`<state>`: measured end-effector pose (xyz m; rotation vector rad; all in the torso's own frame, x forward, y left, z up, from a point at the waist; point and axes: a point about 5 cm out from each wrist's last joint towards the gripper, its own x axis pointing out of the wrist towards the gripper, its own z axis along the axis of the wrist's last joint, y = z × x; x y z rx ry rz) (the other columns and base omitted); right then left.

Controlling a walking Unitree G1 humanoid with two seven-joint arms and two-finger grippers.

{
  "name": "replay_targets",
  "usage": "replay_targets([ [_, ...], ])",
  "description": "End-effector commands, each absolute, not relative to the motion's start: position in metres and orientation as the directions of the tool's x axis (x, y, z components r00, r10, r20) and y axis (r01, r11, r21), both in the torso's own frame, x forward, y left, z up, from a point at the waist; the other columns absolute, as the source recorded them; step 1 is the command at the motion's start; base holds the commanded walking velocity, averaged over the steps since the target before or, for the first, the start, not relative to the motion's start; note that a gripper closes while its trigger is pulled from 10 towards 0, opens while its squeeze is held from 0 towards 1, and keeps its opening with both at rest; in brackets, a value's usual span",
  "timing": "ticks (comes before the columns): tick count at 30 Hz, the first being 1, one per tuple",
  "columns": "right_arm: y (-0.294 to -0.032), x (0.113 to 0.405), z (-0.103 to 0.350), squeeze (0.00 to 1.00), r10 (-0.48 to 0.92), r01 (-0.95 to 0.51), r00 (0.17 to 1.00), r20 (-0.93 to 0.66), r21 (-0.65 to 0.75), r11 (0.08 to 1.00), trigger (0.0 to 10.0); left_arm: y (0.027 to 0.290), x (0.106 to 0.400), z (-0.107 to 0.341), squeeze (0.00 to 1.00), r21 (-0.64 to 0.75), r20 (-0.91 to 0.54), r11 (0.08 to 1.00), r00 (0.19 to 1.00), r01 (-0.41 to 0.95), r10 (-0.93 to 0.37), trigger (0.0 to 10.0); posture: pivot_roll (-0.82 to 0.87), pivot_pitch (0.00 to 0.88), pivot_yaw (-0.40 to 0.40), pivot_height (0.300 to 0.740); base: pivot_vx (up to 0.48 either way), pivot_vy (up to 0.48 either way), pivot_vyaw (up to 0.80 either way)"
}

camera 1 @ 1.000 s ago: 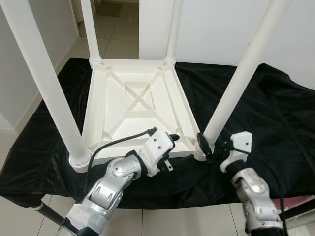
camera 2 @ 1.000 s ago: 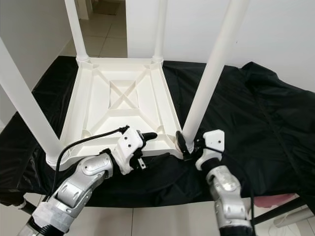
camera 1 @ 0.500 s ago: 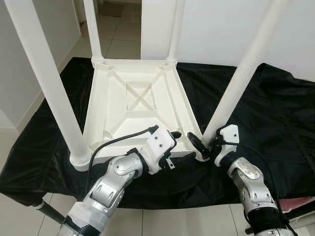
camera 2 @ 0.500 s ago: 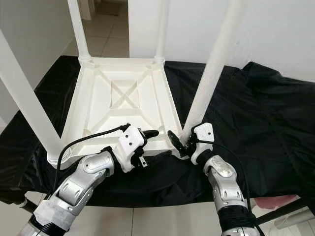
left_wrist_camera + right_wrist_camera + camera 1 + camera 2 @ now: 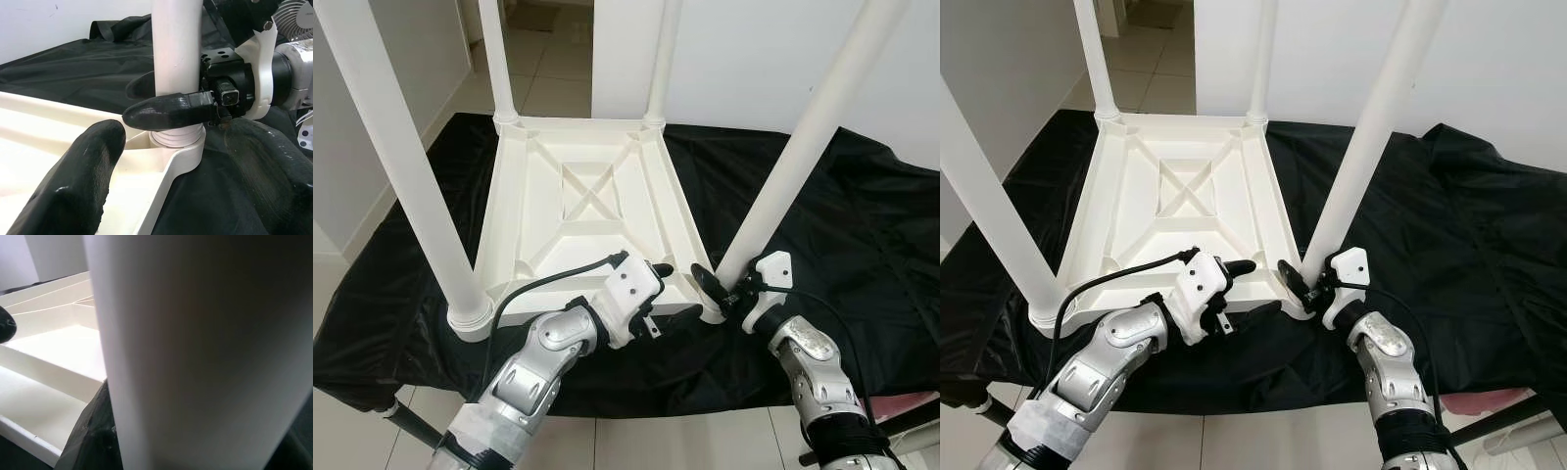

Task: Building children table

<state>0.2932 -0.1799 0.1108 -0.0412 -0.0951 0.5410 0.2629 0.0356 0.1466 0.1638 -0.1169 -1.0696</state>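
Ribbed white plastic table, round legs

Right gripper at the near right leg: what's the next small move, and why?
Probably close the right gripper on the near right leg just above its socket. Its fingers straddle the leg base, apparently not yet clamped, while the left gripper braces the upturned tabletop edge.
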Motion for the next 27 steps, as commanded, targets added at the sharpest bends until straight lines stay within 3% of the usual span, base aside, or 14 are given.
replay_targets([
  [1,-0.182,0.288,0.101,0.00,0.499,-0.498,0.866,0.039,-0.039,0.866,10.0,0.034,0.261,0.143,0.00,0.194,0.000,0.447,0.456,0.873,-0.890,10.0,-0.03,0.000,-0.064,0.740,0.000,0.000,0.00],
  [11,-0.179,0.289,0.092,0.00,0.315,-0.316,0.949,-0.027,-0.045,0.948,10.0,0.034,0.260,0.142,0.00,0.191,-0.001,0.440,0.448,0.878,-0.894,10.0,-0.04,0.000,-0.058,0.740,0.000,0.000,0.00],
  [13,-0.174,0.288,0.089,0.00,0.185,-0.184,0.982,-0.037,0.029,0.982,10.0,0.033,0.260,0.142,0.00,0.190,0.000,0.437,0.445,0.879,-0.895,10.0,-0.05,0.000,-0.060,0.740,0.000,0.000,0.00],
  [15,-0.172,0.288,0.088,0.00,0.136,-0.134,0.990,-0.043,0.043,0.990,10.0,0.032,0.260,0.143,0.00,0.189,0.001,0.436,0.444,0.880,-0.896,10.0,-0.05,0.000,-0.060,0.740,0.000,0.000,0.00],
  [18,-0.161,0.281,0.085,0.00,-0.065,0.069,0.995,-0.075,0.044,0.997,10.0,0.030,0.260,0.142,0.00,0.189,0.003,0.433,0.440,0.882,-0.898,10.0,-0.05,0.000,-0.067,0.740,0.000,0.000,0.00],
  [21,-0.154,0.277,0.084,0.00,-0.127,0.133,0.988,-0.084,0.069,0.989,10.0,0.029,0.260,0.142,0.00,0.189,0.005,0.432,0.439,0.882,-0.899,10.0,-0.05,0.000,-0.069,0.740,0.000,0.000,0.00],
  [27,-0.129,0.275,0.085,0.00,-0.081,0.091,0.992,-0.097,0.104,0.990,10.0,0.028,0.260,0.143,0.00,0.189,0.011,0.434,0.440,0.881,-0.898,10.0,-0.05,0.000,-0.072,0.740,0.000,0.000,0.00],
])
